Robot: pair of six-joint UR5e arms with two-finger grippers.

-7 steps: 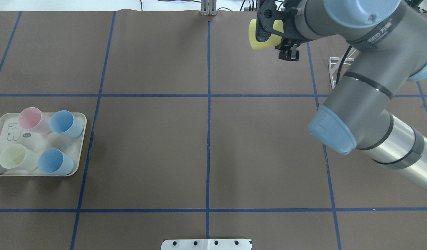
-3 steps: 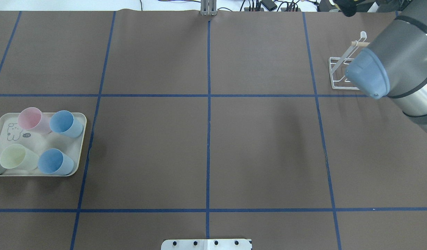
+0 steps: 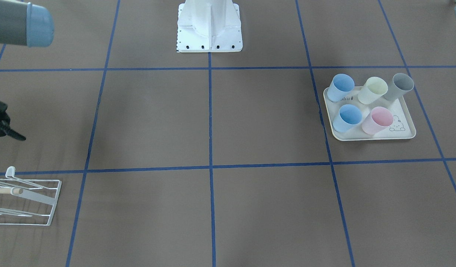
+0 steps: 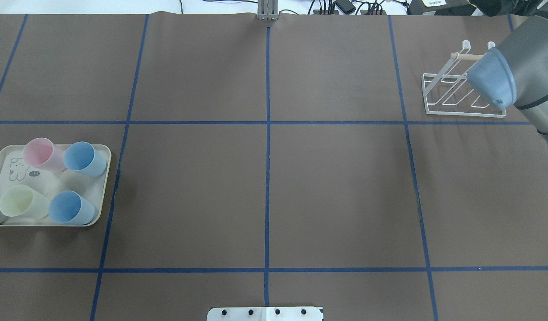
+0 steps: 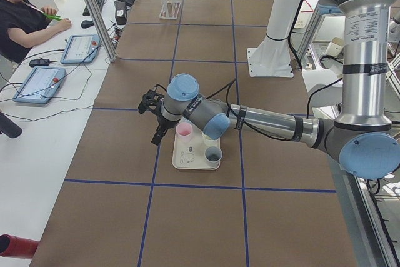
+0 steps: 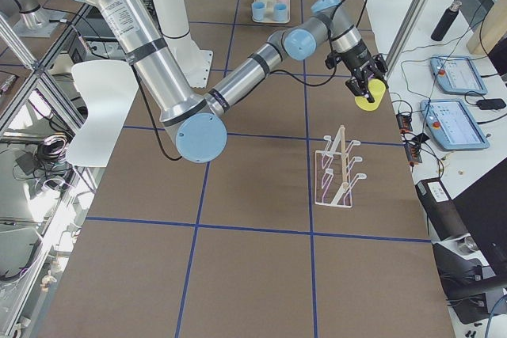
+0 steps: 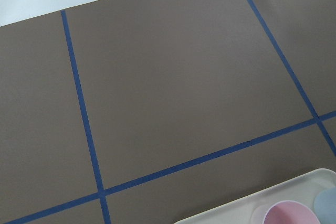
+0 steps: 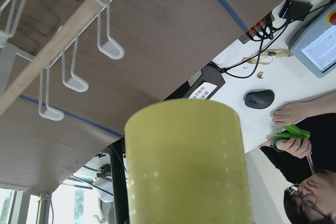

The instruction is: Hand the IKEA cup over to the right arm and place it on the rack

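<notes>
A yellow IKEA cup (image 8: 184, 171) fills the lower middle of the right wrist view, held in the air on its side. In the exterior right view my right gripper (image 6: 363, 85) is shut on the cup (image 6: 369, 99), beyond the far end of the rack (image 6: 341, 168) and close to the table's edge. The white wire rack (image 4: 461, 89) stands with no cup on it; its dowel and prongs (image 8: 63, 30) lie just above the cup in the wrist view. My left gripper (image 5: 156, 134) hovers beside the tray (image 5: 187, 157); it is open.
The cream tray (image 4: 105, 171) at the table's left holds several cups: blue, pink, pale yellow, grey. The right arm's elbow (image 4: 492, 80) overlaps the rack's right part. A person (image 5: 22, 10) sits past the far table edge with tablets and cables.
The right arm swung right with the yellow cup, from the top centre of the overhead view out past its top right corner. The rack is now mostly uncovered.
</notes>
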